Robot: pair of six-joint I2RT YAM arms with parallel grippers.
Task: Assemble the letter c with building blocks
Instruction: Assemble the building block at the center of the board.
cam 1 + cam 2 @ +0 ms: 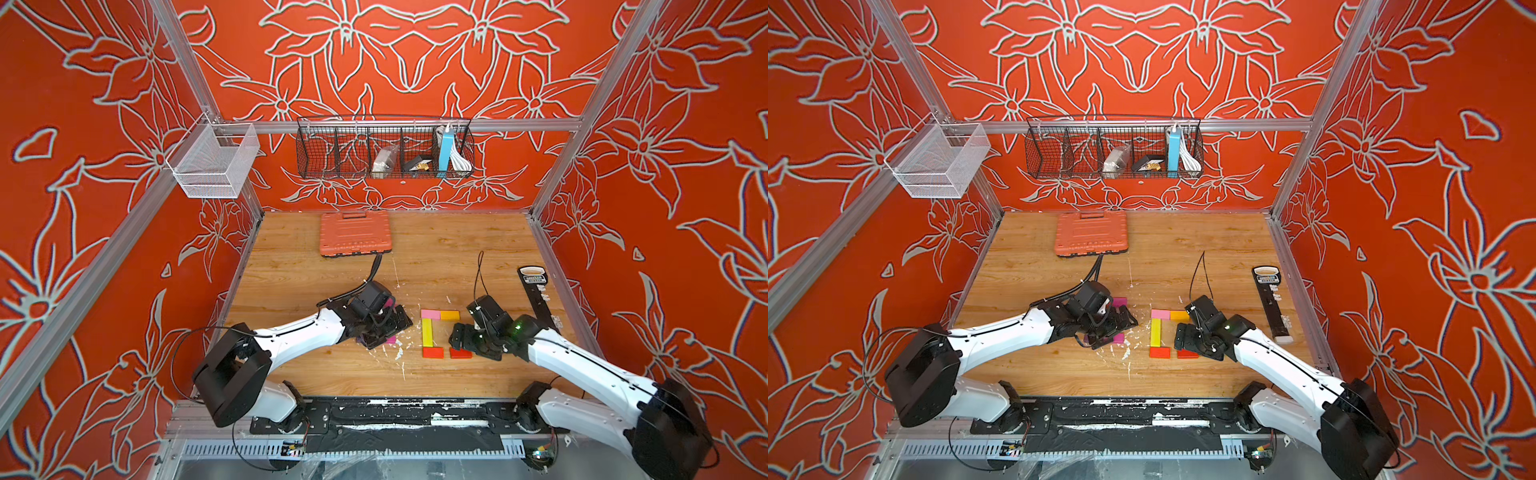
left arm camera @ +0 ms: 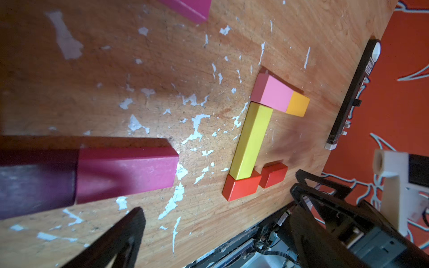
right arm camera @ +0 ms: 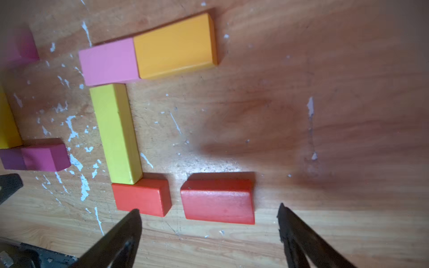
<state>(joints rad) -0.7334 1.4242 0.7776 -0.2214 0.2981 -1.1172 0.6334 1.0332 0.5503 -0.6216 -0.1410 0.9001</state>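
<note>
Red loose block (image 1: 459, 354) lies lower right of centre in a top view, its long axis in line with the corner red block (image 1: 433, 352) across a narrow gap, just off the spread, empty fingers of the right gripper (image 3: 209, 207), the nearer arm.

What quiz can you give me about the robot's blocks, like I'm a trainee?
1. True or false: a gap parts the two red blocks.
2. Which block makes the C's long back? A pink, B yellow block, C orange.
3. Fill in: the right gripper has its jaws ____.
Key: 1 true; 2 B; 3 open.
</note>
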